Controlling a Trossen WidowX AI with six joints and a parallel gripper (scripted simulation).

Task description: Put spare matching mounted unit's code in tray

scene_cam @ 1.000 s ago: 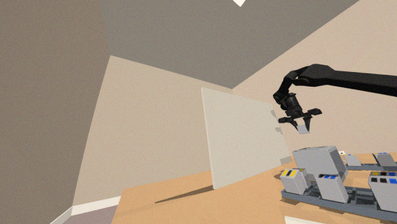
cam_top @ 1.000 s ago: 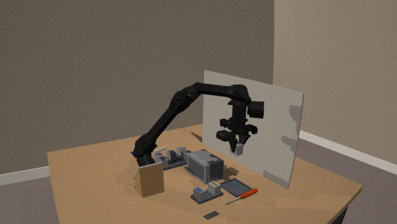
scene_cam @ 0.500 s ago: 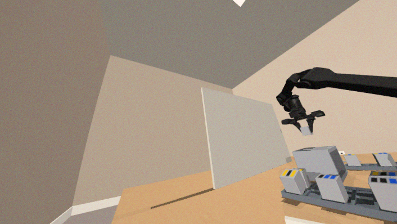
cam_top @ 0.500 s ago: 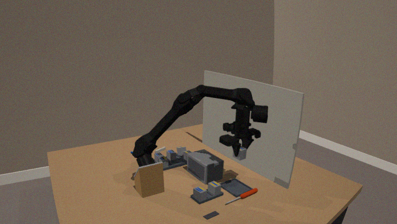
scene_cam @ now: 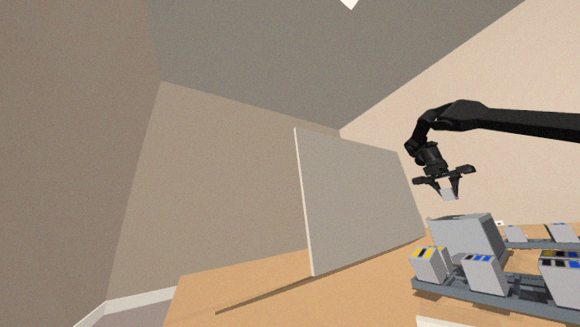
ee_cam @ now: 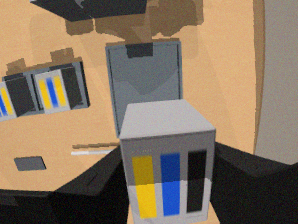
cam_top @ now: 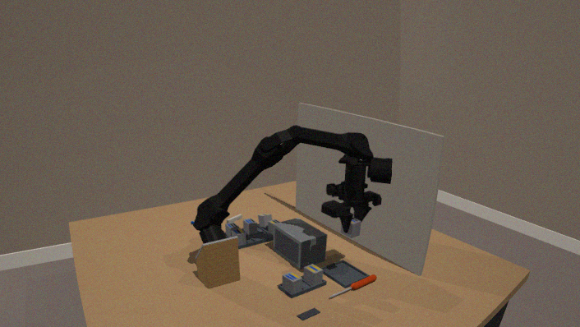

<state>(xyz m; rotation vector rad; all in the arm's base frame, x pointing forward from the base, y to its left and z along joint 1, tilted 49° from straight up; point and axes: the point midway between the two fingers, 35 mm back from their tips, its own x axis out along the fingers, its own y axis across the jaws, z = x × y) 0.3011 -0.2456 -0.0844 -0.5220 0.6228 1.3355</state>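
Observation:
My gripper [cam_top: 352, 222] [scene_cam: 448, 190] [ee_cam: 161, 146] is shut on a small grey spare [cam_top: 355, 228] [scene_cam: 448, 194] [ee_cam: 165, 132] and holds it in the air in front of the white panel. The wrist view shows yellow, blue and black stripes on the spare's face. The flat dark tray [cam_top: 346, 274] [ee_cam: 144, 82] lies on the table below and a little ahead of the spare. The grey mounted unit [cam_top: 299, 243] [scene_cam: 466, 234] stands beside the tray. Its back face is not visible.
An upright white panel [cam_top: 394, 193] [scene_cam: 353, 205] stands close behind the gripper. A rack with two spares [cam_top: 301, 280] [ee_cam: 47, 90] and an orange screwdriver [cam_top: 356, 285] lie near the tray. More racked spares [cam_top: 246, 229] [scene_cam: 482, 271], a cardboard box [cam_top: 218, 260] and a small dark plate [cam_top: 308, 314] [ee_cam: 29, 163] are on the table.

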